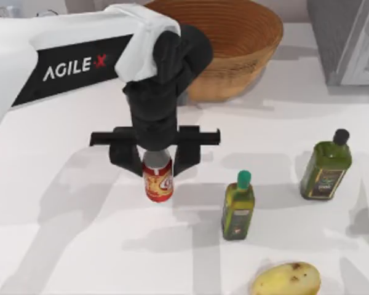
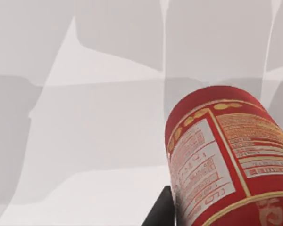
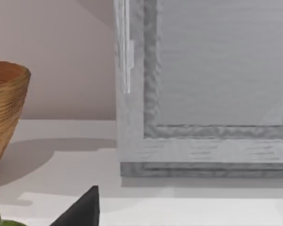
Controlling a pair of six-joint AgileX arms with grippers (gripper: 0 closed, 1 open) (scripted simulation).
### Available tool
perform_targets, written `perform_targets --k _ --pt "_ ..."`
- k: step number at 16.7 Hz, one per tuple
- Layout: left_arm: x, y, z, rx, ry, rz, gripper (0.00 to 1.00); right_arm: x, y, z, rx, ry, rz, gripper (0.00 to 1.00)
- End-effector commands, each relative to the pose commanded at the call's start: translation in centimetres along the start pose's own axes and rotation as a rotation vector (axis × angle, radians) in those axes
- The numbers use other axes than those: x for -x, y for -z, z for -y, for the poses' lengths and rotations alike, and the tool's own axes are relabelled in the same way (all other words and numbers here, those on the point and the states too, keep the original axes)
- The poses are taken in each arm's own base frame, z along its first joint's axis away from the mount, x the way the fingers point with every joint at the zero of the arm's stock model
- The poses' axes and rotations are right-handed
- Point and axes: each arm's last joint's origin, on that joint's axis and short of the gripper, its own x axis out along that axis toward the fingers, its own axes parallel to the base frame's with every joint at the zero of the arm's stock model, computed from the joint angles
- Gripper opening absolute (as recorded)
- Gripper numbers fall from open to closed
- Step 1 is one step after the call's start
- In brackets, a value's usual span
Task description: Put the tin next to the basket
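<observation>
The tin (image 1: 158, 179), a small red can with a silver top and a cream label, stands upright left of the table's middle. My left gripper (image 1: 158, 161) reaches down over it, with its black fingers (image 1: 131, 161) pressed against both sides of the tin's upper part. The left wrist view has the tin (image 2: 226, 155) close up against the white table. The basket (image 1: 234, 37), a wide woven wicker bowl, sits at the back centre, partly behind my left arm, and its side (image 3: 4, 108) appears in the right wrist view. One dark finger (image 3: 80, 209) of my right gripper shows there too.
Two green glass bottles stand right of the tin, one near (image 1: 238, 206) and one farther right (image 1: 326, 166). A potato (image 1: 286, 279) lies at the front edge. A grey cabinet (image 1: 350, 37) stands at the back right corner, beside the basket.
</observation>
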Motion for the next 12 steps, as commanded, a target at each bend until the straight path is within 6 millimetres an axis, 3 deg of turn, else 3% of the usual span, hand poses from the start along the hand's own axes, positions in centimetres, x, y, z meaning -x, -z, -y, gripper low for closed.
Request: perform_targets --k 5,12 --pt "0.0 0.0 0.0 0.0 0.0 0.0 0.98 0.0 0.0 0.0 0.0 0.0 0.0 1.0" --pt "0.0 0.0 0.0 0.0 0.0 0.0 1.0 0.0 0.0 0.0 0.0 0.0 0.0 1.0"
